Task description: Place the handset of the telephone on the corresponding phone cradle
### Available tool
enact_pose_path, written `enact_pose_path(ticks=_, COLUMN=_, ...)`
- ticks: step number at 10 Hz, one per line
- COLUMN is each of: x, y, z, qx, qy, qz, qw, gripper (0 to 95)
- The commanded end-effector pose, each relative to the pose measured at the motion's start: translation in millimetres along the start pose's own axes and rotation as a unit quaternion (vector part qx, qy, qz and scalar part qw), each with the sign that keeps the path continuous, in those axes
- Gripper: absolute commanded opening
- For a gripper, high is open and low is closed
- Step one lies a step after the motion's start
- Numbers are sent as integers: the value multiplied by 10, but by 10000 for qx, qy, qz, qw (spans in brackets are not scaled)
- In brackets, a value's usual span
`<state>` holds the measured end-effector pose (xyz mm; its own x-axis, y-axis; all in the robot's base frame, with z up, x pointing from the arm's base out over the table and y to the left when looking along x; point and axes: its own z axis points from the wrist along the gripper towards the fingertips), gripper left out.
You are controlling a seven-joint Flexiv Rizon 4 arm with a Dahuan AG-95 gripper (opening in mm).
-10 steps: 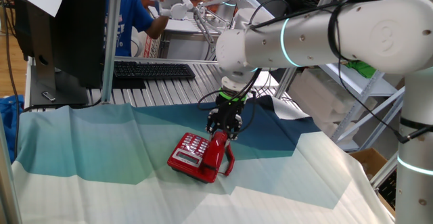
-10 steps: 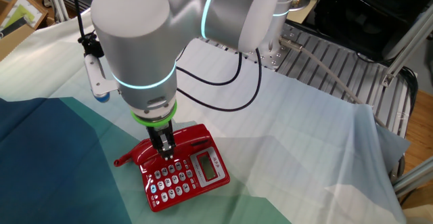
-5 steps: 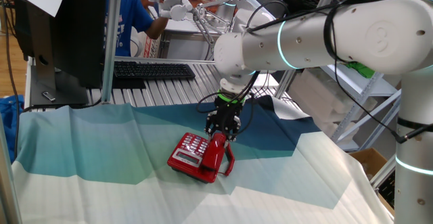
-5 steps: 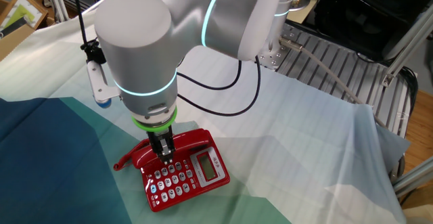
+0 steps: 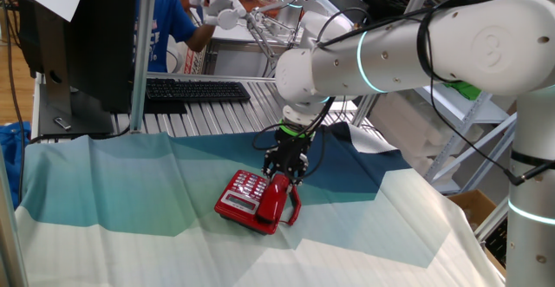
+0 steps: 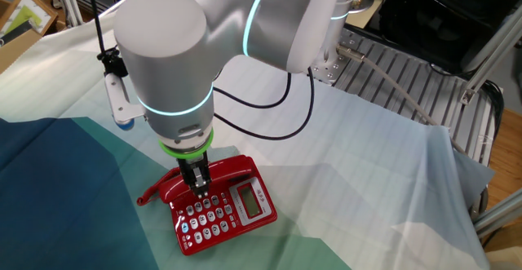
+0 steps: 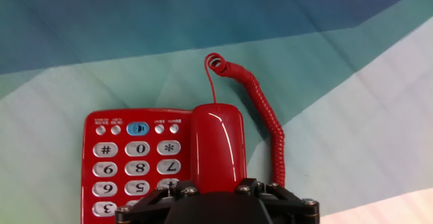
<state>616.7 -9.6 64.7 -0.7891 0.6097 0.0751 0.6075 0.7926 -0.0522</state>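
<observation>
The hand is standing right above the handset — whether its fingers are gripping cannot be told. The handset is lying in the phone cradle beside the keypad (cord coiling alongside) of the telephone on the desk.

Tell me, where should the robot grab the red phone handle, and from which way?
Grab the handset around its thinner middle, coming straight down from above. It lies flat along the telephone beside the keypad, so its long sides face up for pinching. The end effector is right over that spot already.
</observation>
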Motion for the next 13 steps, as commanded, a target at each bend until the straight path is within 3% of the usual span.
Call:
enact_pose_path(ticks=1, x=-4, y=17, z=17, qx=-33, qy=16, qz=-6, qw=10000, gripper=0)
enact_pose_path(ticks=13, x=67, y=-2, z=108, qx=-107, qy=-30, qz=-17, qw=9999, gripper=0)
